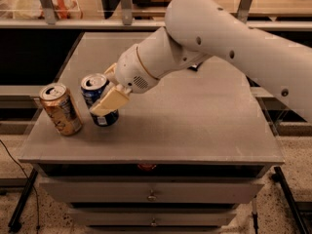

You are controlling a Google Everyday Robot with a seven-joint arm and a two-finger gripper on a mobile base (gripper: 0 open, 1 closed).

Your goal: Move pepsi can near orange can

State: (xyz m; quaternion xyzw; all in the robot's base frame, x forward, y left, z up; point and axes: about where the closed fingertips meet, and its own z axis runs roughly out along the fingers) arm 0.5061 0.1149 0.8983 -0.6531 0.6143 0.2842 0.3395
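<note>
- My gripper is low over the left side of the grey table, clasping the pepsi can.
- One beige finger crosses the can's front.
- The orange can stands just beside it, not touching.
</note>
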